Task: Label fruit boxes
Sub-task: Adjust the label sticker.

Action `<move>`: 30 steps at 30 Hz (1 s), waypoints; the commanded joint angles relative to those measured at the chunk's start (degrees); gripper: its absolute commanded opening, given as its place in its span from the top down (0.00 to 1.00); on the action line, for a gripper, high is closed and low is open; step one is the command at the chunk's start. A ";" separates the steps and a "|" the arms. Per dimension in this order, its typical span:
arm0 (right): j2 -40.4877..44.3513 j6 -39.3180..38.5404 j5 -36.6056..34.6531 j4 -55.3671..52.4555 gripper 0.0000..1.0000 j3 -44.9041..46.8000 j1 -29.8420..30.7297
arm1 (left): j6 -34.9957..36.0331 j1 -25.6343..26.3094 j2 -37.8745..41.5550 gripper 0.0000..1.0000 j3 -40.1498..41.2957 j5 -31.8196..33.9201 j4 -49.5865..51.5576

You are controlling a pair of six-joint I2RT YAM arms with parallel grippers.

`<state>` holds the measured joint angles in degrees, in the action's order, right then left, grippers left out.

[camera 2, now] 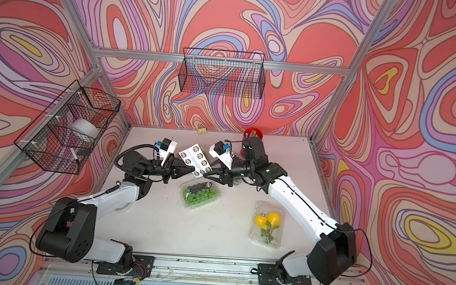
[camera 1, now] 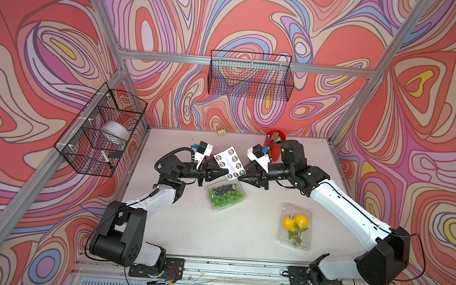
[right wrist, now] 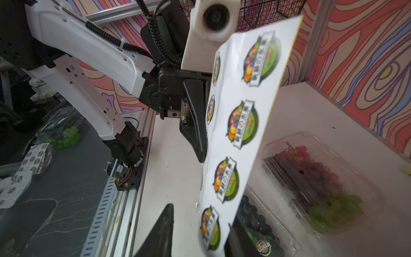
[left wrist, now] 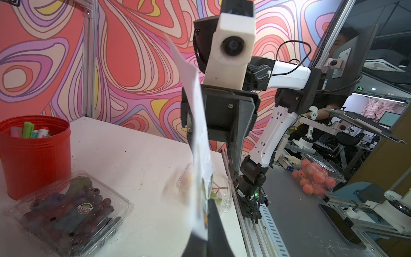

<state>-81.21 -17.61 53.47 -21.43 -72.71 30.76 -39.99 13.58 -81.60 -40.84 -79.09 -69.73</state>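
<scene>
White tabletop (camera 1: pixel 242 233) inside swirl-patterned pink walls (camera 1: pixel 258 26), green-grape box (camera 1: pixel 225 196) mid-table lying crosswise, yellow-fruit box (camera 1: pixel 296 227) near right arm lying front-to-back, left gripper (camera 1: pixel 229 174) pinching sticker sheet (camera 1: pixel 228 160), right gripper (camera 1: pixel 239 178) jaws parted around its corner

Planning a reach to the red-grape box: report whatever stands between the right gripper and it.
The sheet, held by the left gripper, has its edge inside the open right gripper and covers the red-grape box from above. Nothing else visible.
</scene>
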 commanded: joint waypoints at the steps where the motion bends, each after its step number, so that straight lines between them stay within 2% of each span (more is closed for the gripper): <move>1: -0.97 -0.15 3.42 -0.62 0.70 -2.32 -0.29 | -1.34 0.32 1.16 1.00 -0.20 -0.36 -6.08; 7: -0.62 -0.15 4.33 -1.11 0.74 -2.70 -0.66 | 3.76 0.32 3.86 1.00 -0.10 0.05 1.40; 17: -0.13 0.53 5.53 -1.51 0.84 -2.37 -1.14 | 21.18 0.65 10.51 1.00 -1.04 1.90 26.61; 24: -0.75 0.92 6.93 -1.59 1.00 -2.71 -1.19 | 27.13 0.80 12.23 1.00 -2.13 3.82 35.87; 27: -0.71 0.95 7.00 -1.63 1.00 -2.62 -1.57 | 28.34 0.80 12.61 0.92 -2.31 4.98 37.89; 30: -0.75 1.32 7.01 -0.83 1.00 -2.64 -1.67 | 28.30 1.00 12.64 0.80 -2.27 5.22 38.09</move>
<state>-81.89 -16.80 59.29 -23.09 -74.30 29.58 -14.22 14.33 -69.97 -41.95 -74.37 -34.65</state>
